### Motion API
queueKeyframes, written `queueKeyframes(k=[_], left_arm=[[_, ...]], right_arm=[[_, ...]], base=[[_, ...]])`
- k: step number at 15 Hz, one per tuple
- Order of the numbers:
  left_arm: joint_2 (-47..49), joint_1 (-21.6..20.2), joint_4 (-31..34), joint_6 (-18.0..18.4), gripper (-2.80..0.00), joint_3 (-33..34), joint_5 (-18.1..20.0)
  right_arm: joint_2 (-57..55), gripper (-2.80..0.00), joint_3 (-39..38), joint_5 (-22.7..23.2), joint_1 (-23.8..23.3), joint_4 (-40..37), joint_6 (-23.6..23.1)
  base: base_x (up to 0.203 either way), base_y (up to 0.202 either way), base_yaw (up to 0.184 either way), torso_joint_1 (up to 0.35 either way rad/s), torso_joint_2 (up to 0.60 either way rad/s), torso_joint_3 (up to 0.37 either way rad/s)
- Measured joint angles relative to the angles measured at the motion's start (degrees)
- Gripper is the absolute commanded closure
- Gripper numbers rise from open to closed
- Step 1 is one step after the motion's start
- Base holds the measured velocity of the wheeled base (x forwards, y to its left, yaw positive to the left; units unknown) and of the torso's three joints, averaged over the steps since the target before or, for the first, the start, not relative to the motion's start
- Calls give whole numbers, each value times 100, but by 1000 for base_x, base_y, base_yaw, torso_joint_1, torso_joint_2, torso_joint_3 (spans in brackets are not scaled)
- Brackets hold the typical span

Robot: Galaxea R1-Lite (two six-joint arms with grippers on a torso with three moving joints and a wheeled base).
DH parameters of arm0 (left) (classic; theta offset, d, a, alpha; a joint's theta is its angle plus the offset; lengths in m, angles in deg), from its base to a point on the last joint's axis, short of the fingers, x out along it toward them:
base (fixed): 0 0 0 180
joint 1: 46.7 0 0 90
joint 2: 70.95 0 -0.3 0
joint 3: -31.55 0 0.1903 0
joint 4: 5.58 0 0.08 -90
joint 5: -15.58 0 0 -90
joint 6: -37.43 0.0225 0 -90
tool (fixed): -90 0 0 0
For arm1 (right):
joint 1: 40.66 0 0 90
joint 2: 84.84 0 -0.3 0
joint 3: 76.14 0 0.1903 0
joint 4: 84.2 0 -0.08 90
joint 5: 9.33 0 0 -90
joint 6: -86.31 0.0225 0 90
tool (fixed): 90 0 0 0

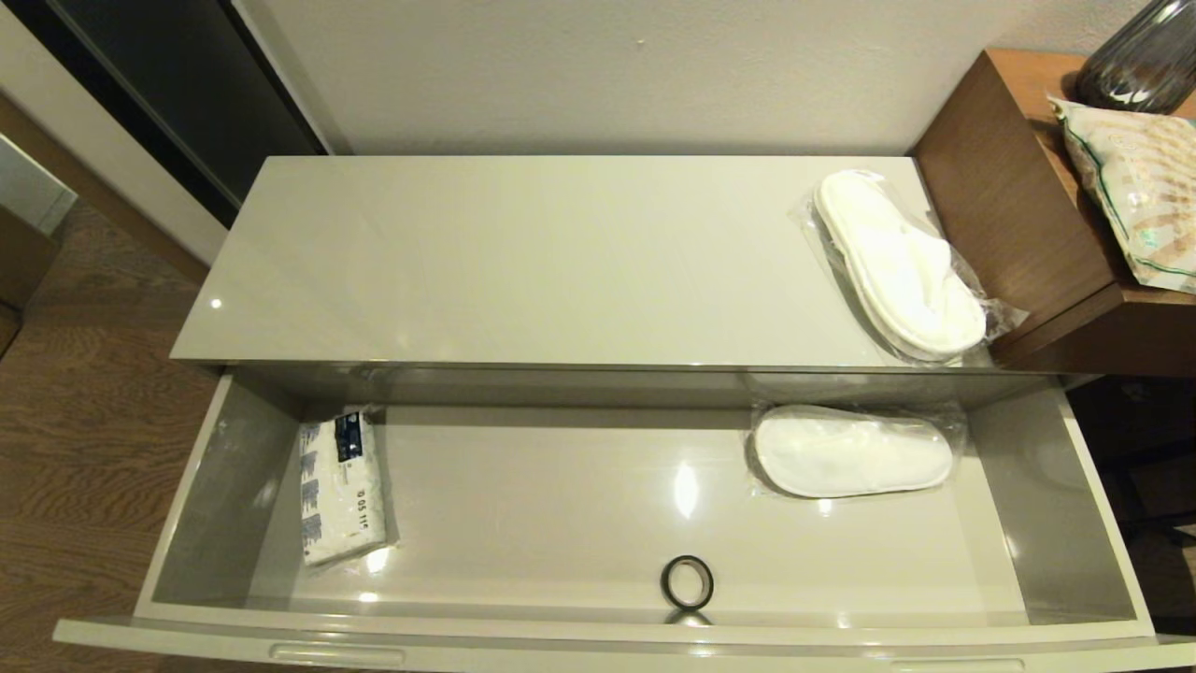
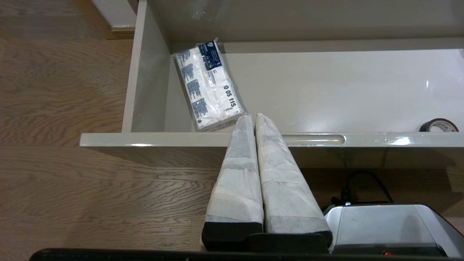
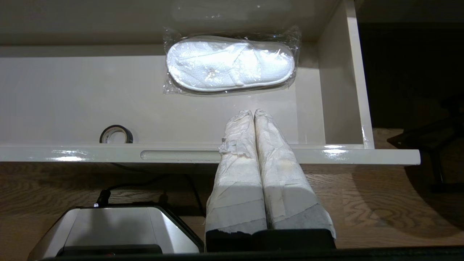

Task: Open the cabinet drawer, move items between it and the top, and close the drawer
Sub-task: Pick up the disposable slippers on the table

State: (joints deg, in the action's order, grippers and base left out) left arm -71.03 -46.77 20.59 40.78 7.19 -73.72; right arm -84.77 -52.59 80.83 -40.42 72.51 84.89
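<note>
Gaping glossy drawer [image 1: 234, 449] holds crinkly tissue pack [image 1: 341, 486], black ring [image 1: 687, 581] (both grippers clenched, empty).

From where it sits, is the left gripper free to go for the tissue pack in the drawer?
Probably yes. The drawer is pulled open, and the tissue pack lies uncovered at its left end with nothing on or against it. The left gripper, fingers shut, sits just outside the front rim and would need to open first.

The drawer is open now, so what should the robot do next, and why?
Probably open the right gripper and lower it toward the wrapped slippers in the drawer. Both grippers are shut and empty near the front of the drawer, and those slippers lie right past the right one's tips, closer than the black ring.
</note>
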Motion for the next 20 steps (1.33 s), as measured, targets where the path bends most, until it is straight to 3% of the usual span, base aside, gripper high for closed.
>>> queueKeyframes(k=[17, 20], left_arm=[[5, 2, 0, -12, 0, 5, -15], [7, 2, -2, -11, 0, 5, -16]], right_arm=[[0, 0, -3, -6, -2, 106, -162], [0, 0, 707, 19, -1, -14, -232]], base=[[0, 0, 0, 0, 0, 0], [0, 0, 0, 0, 0, 0]])
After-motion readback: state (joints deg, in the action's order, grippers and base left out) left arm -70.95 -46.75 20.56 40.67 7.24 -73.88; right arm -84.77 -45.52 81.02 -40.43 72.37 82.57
